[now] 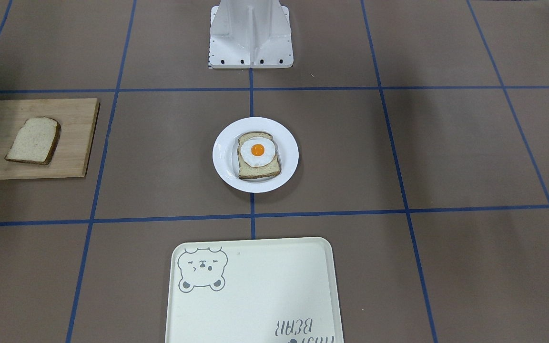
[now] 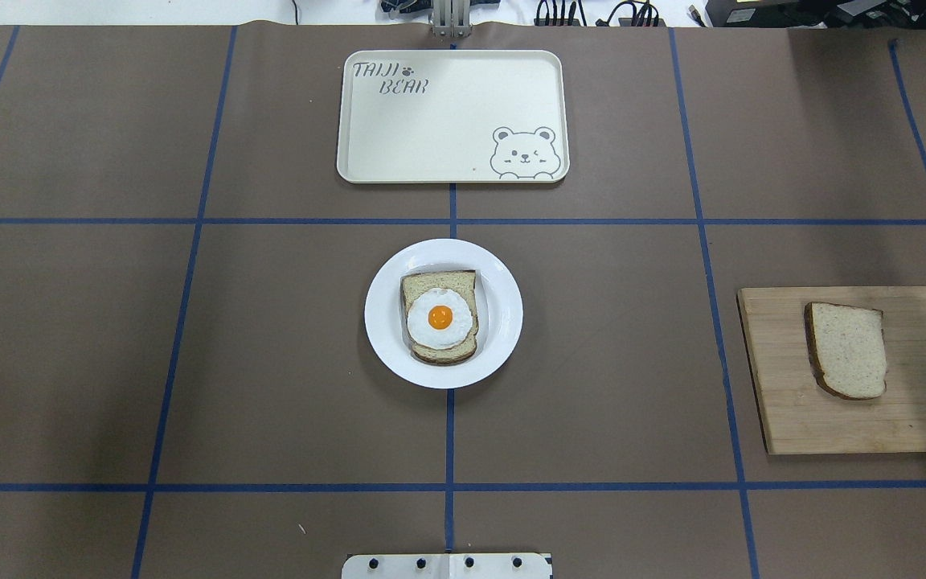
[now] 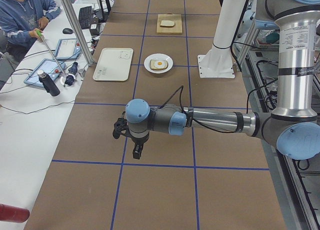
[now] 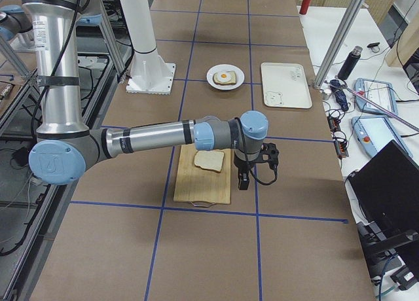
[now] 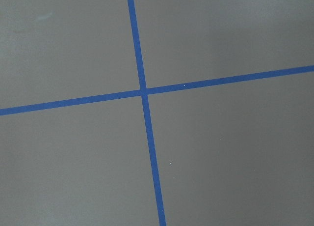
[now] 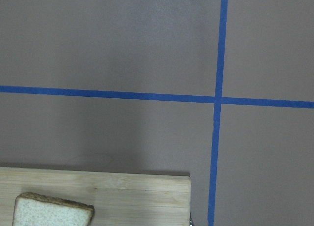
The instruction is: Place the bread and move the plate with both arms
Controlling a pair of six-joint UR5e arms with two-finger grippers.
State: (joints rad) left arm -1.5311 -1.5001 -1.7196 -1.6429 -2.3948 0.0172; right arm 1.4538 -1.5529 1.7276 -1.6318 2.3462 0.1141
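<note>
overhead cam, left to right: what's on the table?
The plate holding the egg-topped slice → wooden board → bread lying on that board. The tray is left out: it spans the plate's columns.

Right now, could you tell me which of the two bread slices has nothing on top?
The bread on the wooden board; the slice on the plate carries a fried egg.

One plain bread slice (image 2: 849, 350), one egg-topped slice (image 2: 440, 283), one plate (image 2: 505, 314), one tray (image 2: 431, 137), one board (image 2: 784, 402), two arms (image 3: 215, 121) (image 4: 150, 137).
</note>
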